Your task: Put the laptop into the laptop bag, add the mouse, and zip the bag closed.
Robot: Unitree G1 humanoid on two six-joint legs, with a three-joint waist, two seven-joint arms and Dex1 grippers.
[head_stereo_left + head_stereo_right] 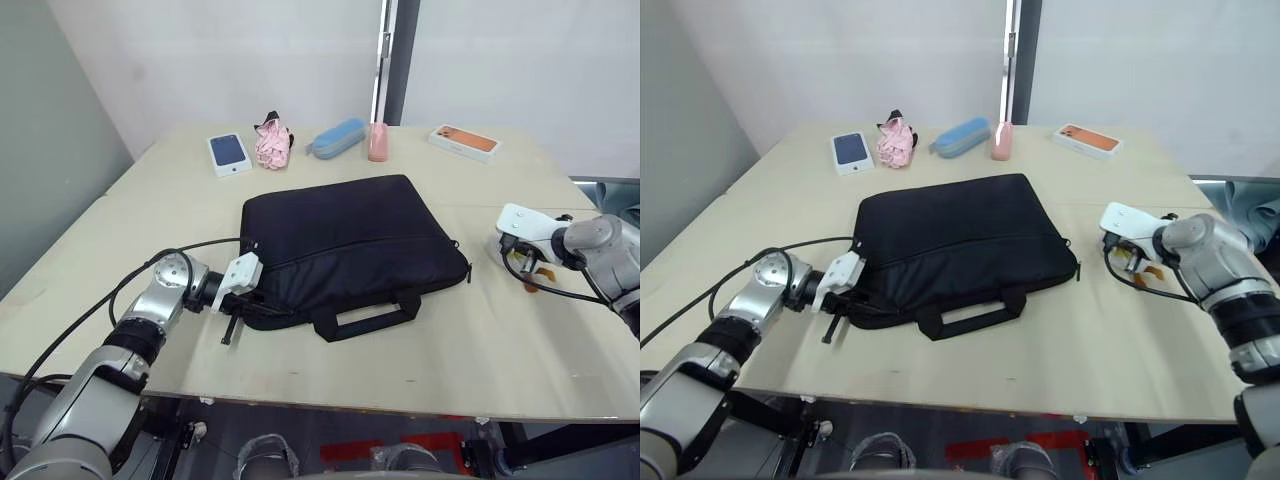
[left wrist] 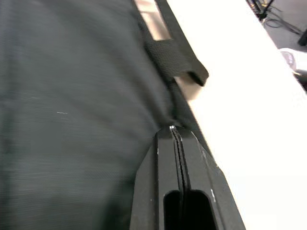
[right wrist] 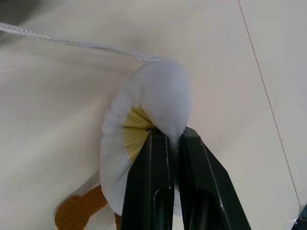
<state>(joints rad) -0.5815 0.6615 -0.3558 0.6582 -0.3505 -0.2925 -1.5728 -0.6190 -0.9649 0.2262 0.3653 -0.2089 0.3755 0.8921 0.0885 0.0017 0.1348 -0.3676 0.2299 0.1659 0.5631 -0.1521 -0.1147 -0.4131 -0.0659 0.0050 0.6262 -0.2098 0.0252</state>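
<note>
Left eye view, left to right: my left gripper sits at the near-left corner of the laptop bag, fingers pressed together against the fabric edge; in the left wrist view I can't tell if a zipper pull is between them. The bag lies flat mid-table and looks closed; I see no laptop or mouse outside it. My right gripper is off to the bag's right, pinching the rim of a white-and-yellow plush toy, not a task item. I judge we're at the zipping step. Next: confirm the pull is held, then drag along the bag's edge.
</note>
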